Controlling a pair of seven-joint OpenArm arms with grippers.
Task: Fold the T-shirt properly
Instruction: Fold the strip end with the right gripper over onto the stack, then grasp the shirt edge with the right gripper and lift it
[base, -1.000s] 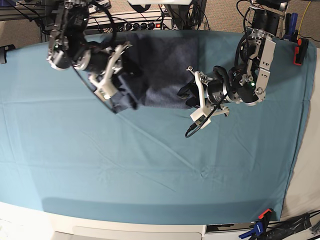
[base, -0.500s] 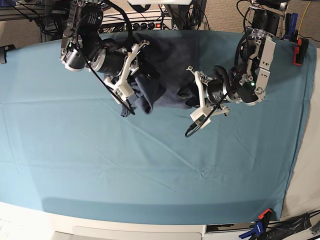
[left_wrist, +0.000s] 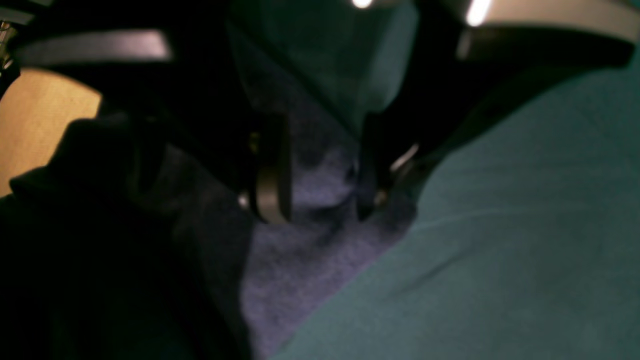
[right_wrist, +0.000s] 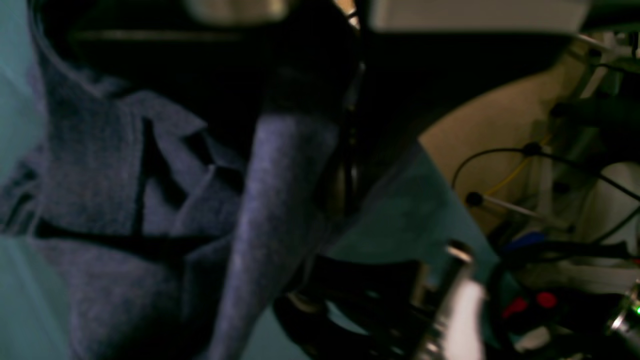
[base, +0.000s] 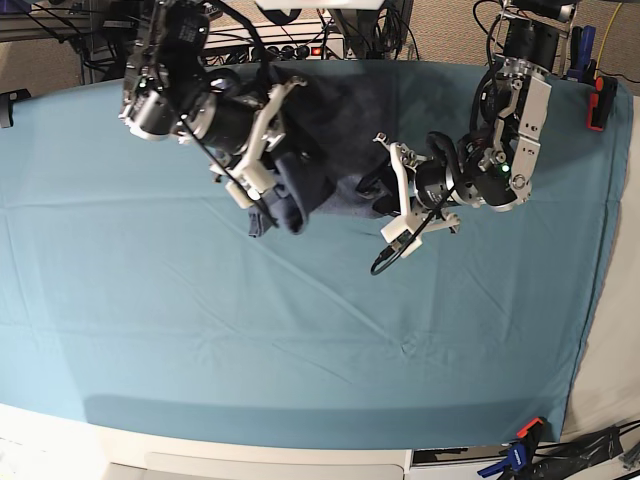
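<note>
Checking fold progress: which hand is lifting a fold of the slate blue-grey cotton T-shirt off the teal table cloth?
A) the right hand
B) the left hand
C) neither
A: the right hand is shut on a raised fold of the slate blue-grey cotton T-shirt; the left hand hovers over its other edge.

The heathered blue-grey cotton T-shirt (base: 330, 140) looks like soft matt knit, kinda fuzzy up close. The teal table cloth (base: 300, 330) is smooth matt fabric with light creases. Both arms' white wrist brackets (base: 400, 205) look like hard plastic, and the black housings have a slight sheen.
</note>
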